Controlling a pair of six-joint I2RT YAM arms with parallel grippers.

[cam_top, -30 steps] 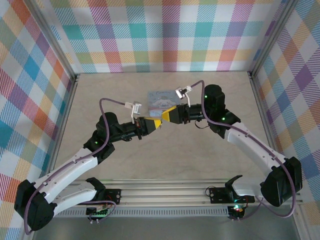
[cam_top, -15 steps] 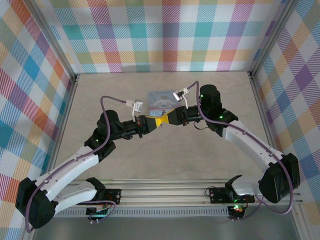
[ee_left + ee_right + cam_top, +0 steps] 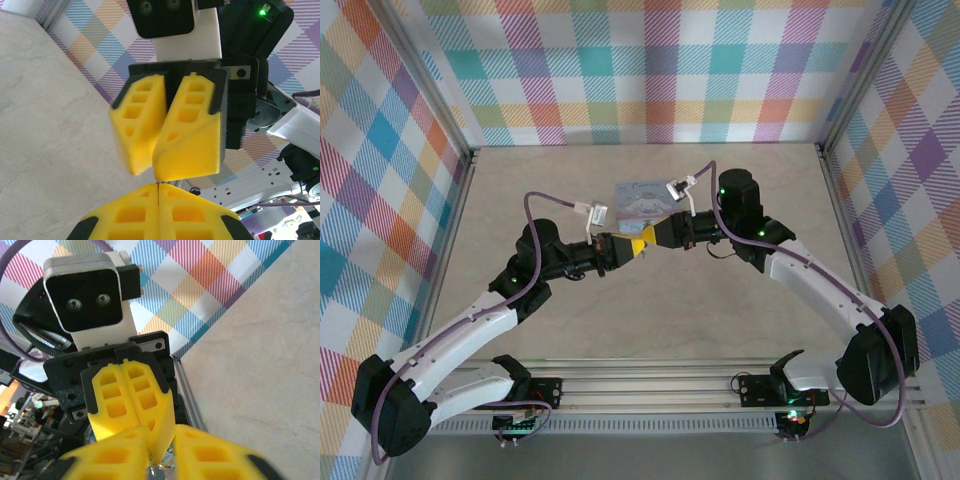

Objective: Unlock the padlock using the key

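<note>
Above the table's middle my left gripper (image 3: pixel 634 244) and right gripper (image 3: pixel 647 239) meet tip to tip. In the left wrist view the left gripper (image 3: pixel 158 185) is shut, with a thin metal sliver, which I take for the key (image 3: pixel 158 183), pinched at its tips. Right above it hang the right gripper's yellow fingers (image 3: pixel 187 145). In the right wrist view the right gripper (image 3: pixel 162 433) has its jaws narrowed around the left fingertip (image 3: pixel 161 440) and a small metal piece with a wire loop, the key (image 3: pixel 159 468). The padlock is hidden.
A pale blue cartoon-printed tin (image 3: pixel 642 193) lies flat on the beige table (image 3: pixel 570 330) just behind the grippers. Plaid walls close three sides. An aluminium rail (image 3: pixel 650 390) with both arm bases runs along the near edge.
The right gripper has moved a little left onto the left gripper's tips and its jaws have narrowed. The left arm has edged slightly toward it, still shut.
</note>
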